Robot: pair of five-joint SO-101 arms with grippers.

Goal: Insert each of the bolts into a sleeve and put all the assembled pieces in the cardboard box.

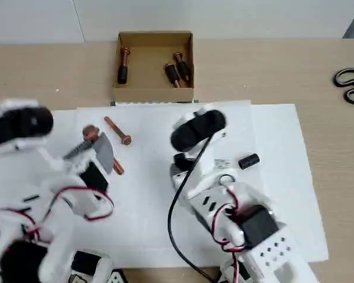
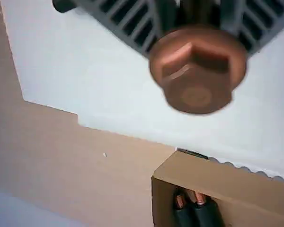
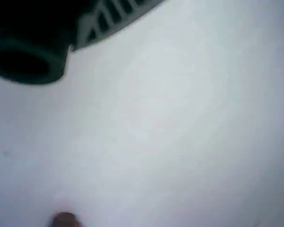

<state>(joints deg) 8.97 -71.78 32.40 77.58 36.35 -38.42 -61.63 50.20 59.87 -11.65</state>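
Beside a loose bolt [image 1: 117, 131] on the paper [image 1: 147, 224], left fingers [image 2: 118, 19] clamp a second bolt [image 2: 197, 71].

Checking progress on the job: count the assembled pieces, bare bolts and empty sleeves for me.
Assembled pieces in the cardboard box: 3
Bare bolts: 2, one held
Empty sleeves: 2, one held
Total: 7
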